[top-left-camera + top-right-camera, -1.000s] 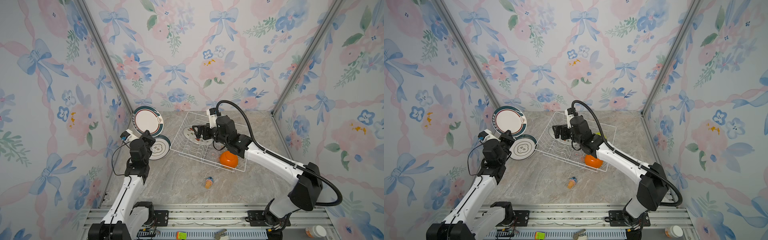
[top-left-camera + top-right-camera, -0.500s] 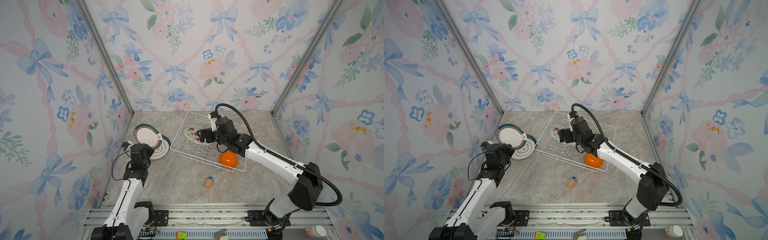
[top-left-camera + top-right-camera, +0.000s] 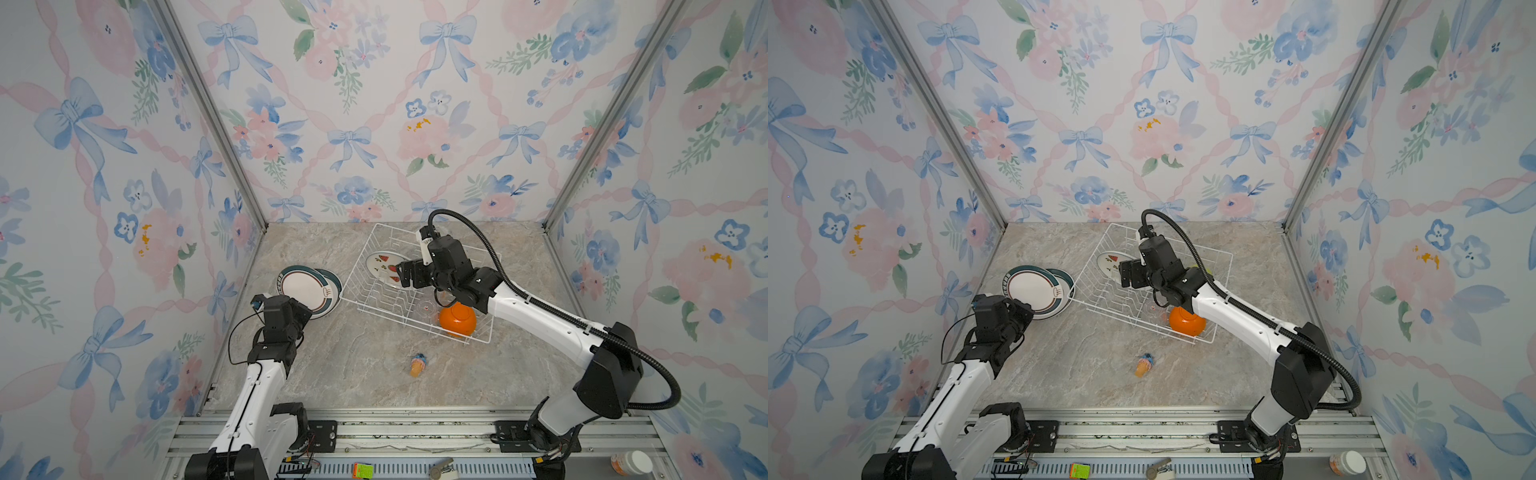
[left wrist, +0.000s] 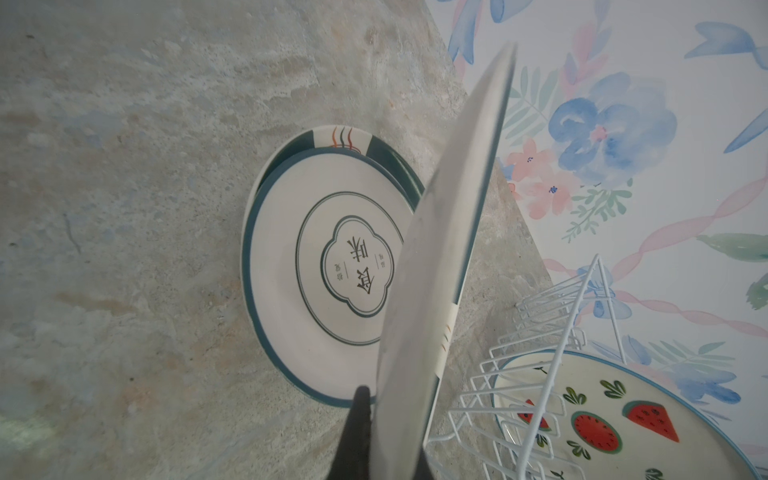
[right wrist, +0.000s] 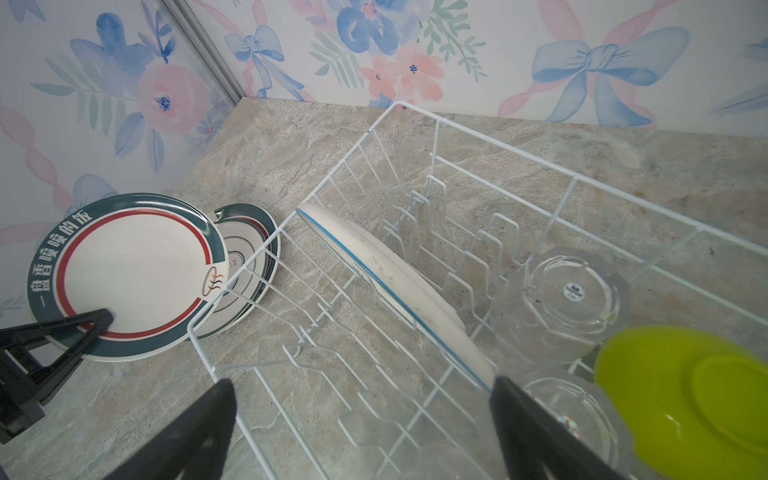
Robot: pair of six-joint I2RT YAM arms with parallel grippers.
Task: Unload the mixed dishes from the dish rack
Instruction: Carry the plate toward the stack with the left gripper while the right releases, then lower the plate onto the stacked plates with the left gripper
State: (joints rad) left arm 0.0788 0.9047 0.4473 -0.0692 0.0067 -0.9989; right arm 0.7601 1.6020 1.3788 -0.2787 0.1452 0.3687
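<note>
Plate, teal-banded with a red ring (image 3: 305, 287): the left gripper (image 3: 306, 311) is pinching its near rim with the jaws closed tight on it. It is holding the plate tilted above the stacked plates (image 4: 332, 270), which are lying flat on the desk (image 3: 353, 374) just left of the dish rack (image 5: 345, 160). Judgement: the step in hand is setting this plate on that stack. Doing it well is calling for levelling the plate, centring it over the emblem plate and releasing only once its far edge is resting. A tilted drop is risking a chip or a slide toward the rack's wire.

Watermelon plate (image 5: 395, 270): leaning on edge among the prongs at the rack's left end. The right gripper (image 5: 361, 382) is hovering over it with jaws spread wide, holding nothing. The plate is sitting off-centre in the gap, its near rim running up to one finger (image 5: 532, 415); contact cannot be told. Judgement: the rim is needing to lie midway between the fingers before any closing.

Other rack contents: clear glasses (image 5: 569, 291) standing base-up beside that plate, lime-green bowl (image 5: 685, 395) next to them, orange bowl (image 3: 457, 320) at the near right corner.

Toy (image 3: 417, 365): lying on the desk, apart from the rack.
</note>
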